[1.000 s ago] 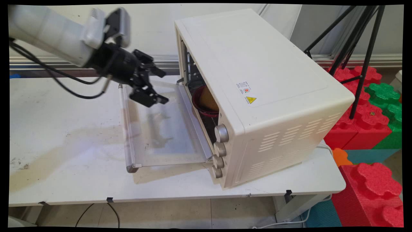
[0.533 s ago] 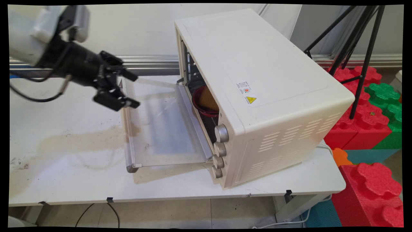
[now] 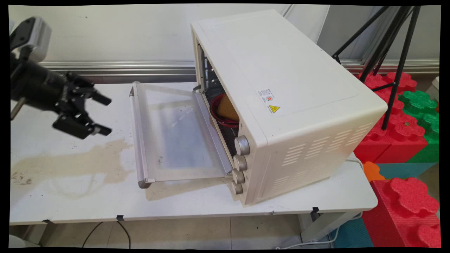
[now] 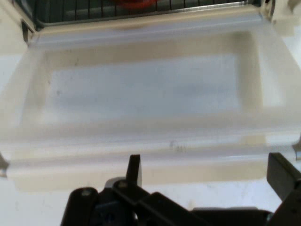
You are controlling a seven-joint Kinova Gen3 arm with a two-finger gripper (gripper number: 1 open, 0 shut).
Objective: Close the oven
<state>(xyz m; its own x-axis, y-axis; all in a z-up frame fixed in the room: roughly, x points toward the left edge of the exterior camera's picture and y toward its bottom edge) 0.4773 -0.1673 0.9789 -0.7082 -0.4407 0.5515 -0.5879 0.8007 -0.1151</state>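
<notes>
At the left edge of the main view, the black two-finger gripper (image 3: 102, 116) now hangs above the bare white desk (image 3: 70, 196), well clear of the oven door; a second ago it was over the glass of that door, and half a second ago level with the door's handle, so it has been drawing steadily back to the left. Its fingers (image 3: 101, 99) are spread apart and grasp nothing, as the hand view confirms: the two tips (image 4: 134, 165) rise with an empty gap between them, pointed toward the door. Below and right of the gripper a brownish stain (image 3: 88, 160) spreads across the desk. Further right, the flat glass oven door with its rounded metal handle bar (image 3: 175, 133) lies folded all the way down, unmoved over the last second. Right again stands the cream-white toaster oven (image 3: 288, 98), its cavity open, and just inside the opening sits a dark red bowl holding something yellow-orange (image 3: 225, 112), also unmoved. Four silver knobs (image 3: 242, 145) run down the near front corner. Beyond the desk's right end are red and green foam blocks (image 3: 404, 123) and a black tripod (image 3: 397, 63).
</notes>
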